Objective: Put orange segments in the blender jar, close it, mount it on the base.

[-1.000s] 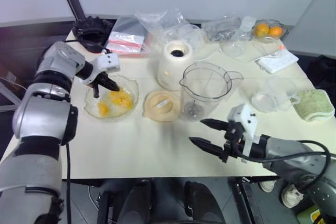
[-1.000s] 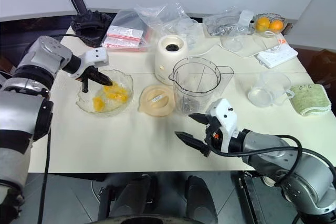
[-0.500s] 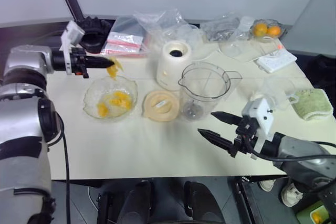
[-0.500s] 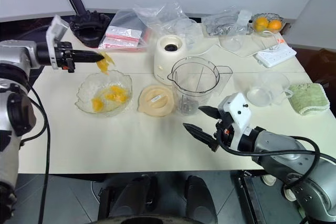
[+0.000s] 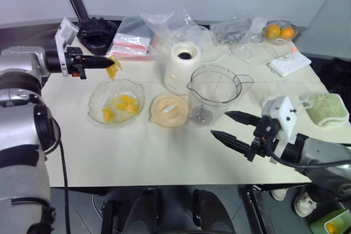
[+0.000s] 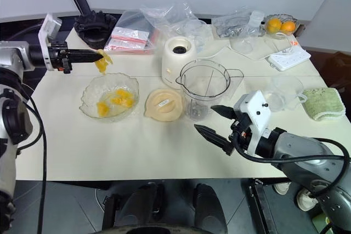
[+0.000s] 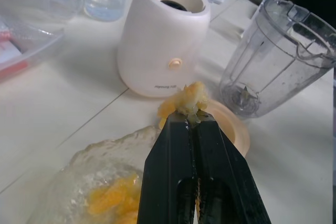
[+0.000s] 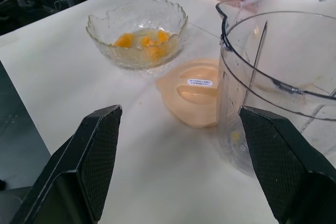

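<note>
Yellow-orange segments; cream-white base; clear jar; black left pincer.

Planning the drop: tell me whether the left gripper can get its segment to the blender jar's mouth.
Probably yes: the left gripper holds the orange segment raised, and the blender jar stands uncovered, the lid beside it.

The small print on the base and lid label is unreadable.

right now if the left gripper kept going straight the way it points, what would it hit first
Probably the base: in the left wrist view it sits dead ahead of the left gripper and its orange segment. Height is unclear, so it might pass over the top.
</note>
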